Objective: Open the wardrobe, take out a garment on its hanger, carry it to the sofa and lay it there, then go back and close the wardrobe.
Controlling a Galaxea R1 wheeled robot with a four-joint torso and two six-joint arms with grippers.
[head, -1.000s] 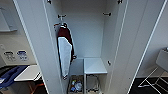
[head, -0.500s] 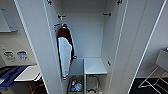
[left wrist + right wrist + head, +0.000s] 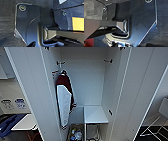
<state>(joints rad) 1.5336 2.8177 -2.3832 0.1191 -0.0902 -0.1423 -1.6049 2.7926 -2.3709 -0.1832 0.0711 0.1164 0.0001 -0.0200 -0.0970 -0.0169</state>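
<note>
The wardrobe (image 3: 85, 84) stands open, with a maroon jacket with white sleeves (image 3: 64, 100) hanging by its left wall. I cannot tell either tool's state.

The wardrobe (image 3: 32, 92) looks smooth, matt white board inside and out — its low inner shelf (image 3: 95, 114) the same plain finish — while the maroon garment with white sleeves (image 3: 64, 100) hanging within is soft, dull cloth.

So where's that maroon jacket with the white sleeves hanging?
In the head view, the maroon jacket hangs inside the open wardrobe, against its left wall, above a basket.
</note>
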